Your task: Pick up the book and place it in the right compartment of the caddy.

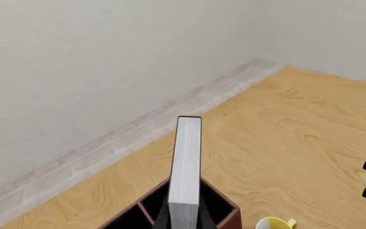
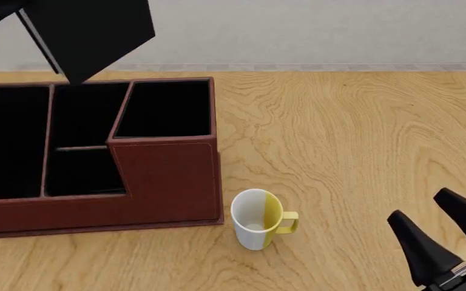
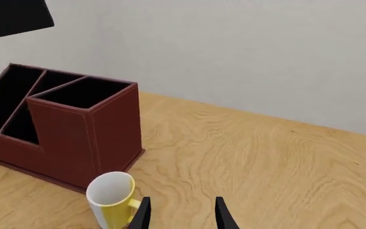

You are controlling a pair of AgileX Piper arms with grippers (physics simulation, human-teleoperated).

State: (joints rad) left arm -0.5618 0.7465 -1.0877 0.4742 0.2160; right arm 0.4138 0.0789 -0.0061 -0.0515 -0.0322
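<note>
My left gripper [image 1: 184,217] is shut on the book [image 1: 186,162], whose white page edge runs away from the camera. In the front view the black book [image 2: 95,33] hangs tilted high above the caddy [image 2: 164,182], over its middle sections and a little left of the right compartment [image 2: 168,109]. That compartment is tall, black-lined and has nothing in it. The book hides the left fingers in the front view. The book [image 3: 8,16] and the caddy [image 3: 87,129] also show in the right wrist view. My right gripper [image 2: 443,227] is open and holds nothing, low at the near right.
A white and yellow mug [image 2: 257,219] stands upright just right of the caddy's front corner; it also shows in the right wrist view [image 3: 112,195], close to the open right gripper [image 3: 181,217]. Bare wooden table [image 2: 363,139] lies to the right.
</note>
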